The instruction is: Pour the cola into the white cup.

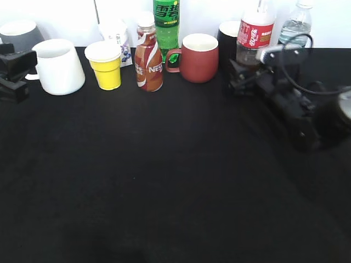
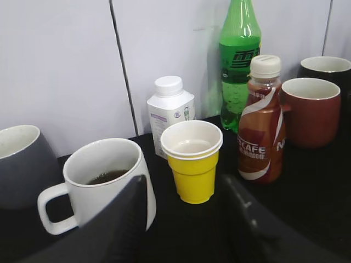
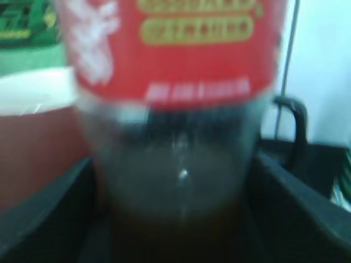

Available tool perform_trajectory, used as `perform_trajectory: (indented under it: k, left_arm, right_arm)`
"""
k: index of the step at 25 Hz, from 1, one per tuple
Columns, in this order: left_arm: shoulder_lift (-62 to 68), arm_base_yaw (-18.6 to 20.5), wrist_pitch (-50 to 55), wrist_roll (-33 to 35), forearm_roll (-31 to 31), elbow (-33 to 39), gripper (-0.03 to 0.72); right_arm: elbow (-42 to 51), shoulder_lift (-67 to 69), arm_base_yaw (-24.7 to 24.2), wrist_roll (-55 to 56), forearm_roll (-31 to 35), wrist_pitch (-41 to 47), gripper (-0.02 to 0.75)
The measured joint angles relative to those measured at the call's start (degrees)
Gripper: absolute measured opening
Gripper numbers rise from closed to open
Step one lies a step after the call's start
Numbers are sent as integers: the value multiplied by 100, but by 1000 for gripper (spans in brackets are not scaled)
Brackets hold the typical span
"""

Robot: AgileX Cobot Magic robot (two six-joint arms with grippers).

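The cola (image 1: 254,34), a clear bottle with a red label and a little dark liquid at the bottom, stands upright at the back right. It fills the right wrist view (image 3: 175,66). My right gripper (image 1: 244,68) is open around its lower body, one finger on each side (image 3: 173,219). The white cup (image 1: 57,68) stands at the back left, with dark liquid inside it in the left wrist view (image 2: 90,194). My left gripper (image 1: 13,71) is open and empty beside the cup; its left finger overlaps the cup's wall in the left wrist view (image 2: 186,219).
Along the back stand a grey mug (image 1: 19,35), a yellow cup (image 1: 107,66), a small white bottle (image 1: 116,35), a Nescafe bottle (image 1: 148,60), a green bottle (image 1: 166,24), a red mug (image 1: 198,57), a black mug (image 1: 227,35) and a water bottle (image 1: 295,24).
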Motion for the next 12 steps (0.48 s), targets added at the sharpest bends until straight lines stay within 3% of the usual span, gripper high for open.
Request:
perform_trajectory:
  k: [3,4,5,8,10,12]
  left_arm:
    - [-183,0,427,0,-12,0,327]
    - [-377,0,692,0,-30,0,327]
    - [-594,0,1296,0,-89,-93,327]
    - [-1107,0,4561,-6,-360,-956,328]
    - [-1195,0,6433,-6,-673,-1506,329]
    - [-1205,0,7856,9,-1154,-1908,377]
  right_arm:
    - [721,-857,0,30,-1,286,659]
    - [823,-1351,0,114,-72,995,659]
    - [859,-1834,0,363,-249,1992,657]
    - [859,-3204,0,1050,-641,5875,629]
    - [800,-3869,0,1116,-588,8300,606]
    - [595,-4338,0,981,-327,10258,584]
